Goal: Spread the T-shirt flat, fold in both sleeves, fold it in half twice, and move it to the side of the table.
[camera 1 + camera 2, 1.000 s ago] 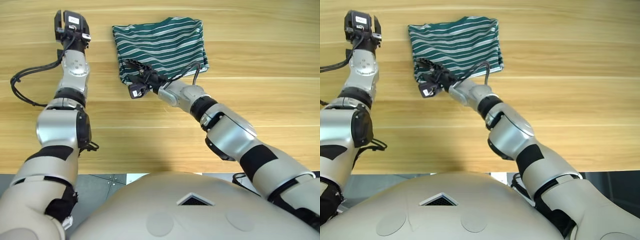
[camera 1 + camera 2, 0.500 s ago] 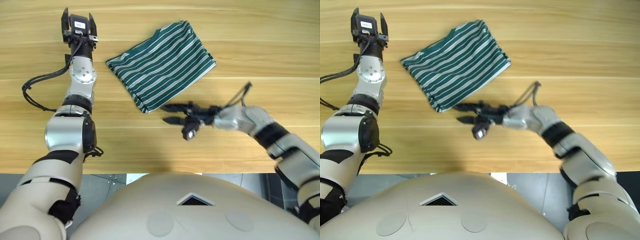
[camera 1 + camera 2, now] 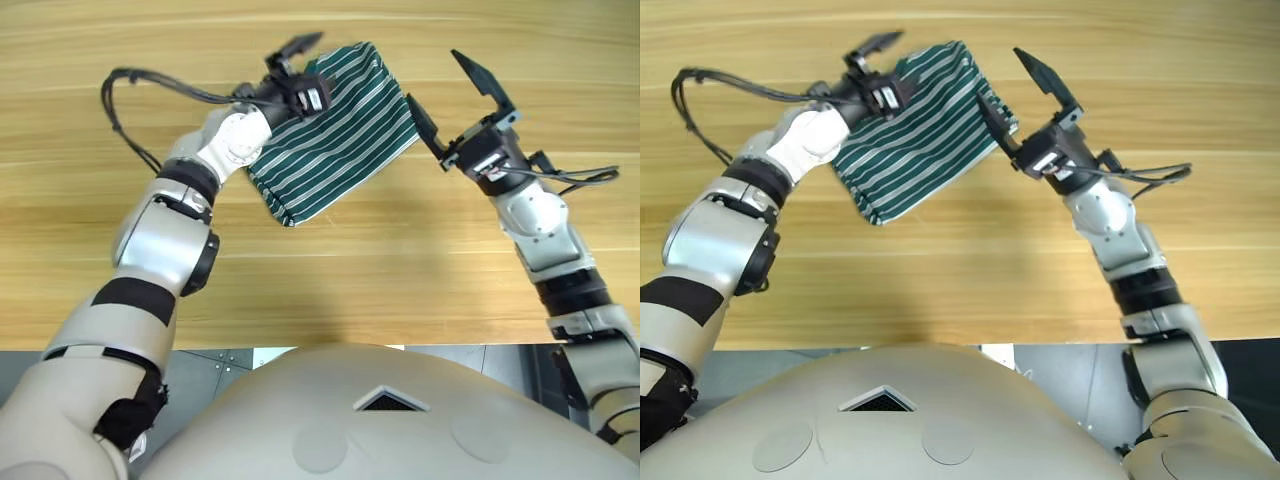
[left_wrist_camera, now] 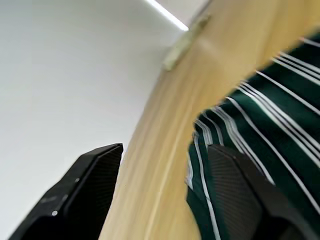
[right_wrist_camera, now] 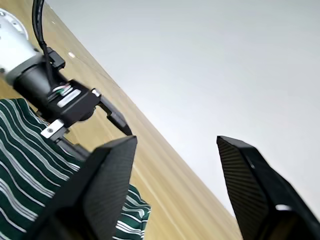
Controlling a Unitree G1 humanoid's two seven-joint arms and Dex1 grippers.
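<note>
T-shirt (image 3: pixel 335 135) cloth lies as a folded striped packet, askew on the table (image 3: pixel 300 260); expect it to be light, limp and quick to slide or come unfolded on the smooth wood. At its far left corner your left gripper (image 3: pixel 297 62) stands open, one finger over the hem and the other over bare wood, gripping nothing. Your right gripper (image 3: pixel 432 76) hangs wide open and empty beside the right corner, so pinch all layers at a corner.
</note>
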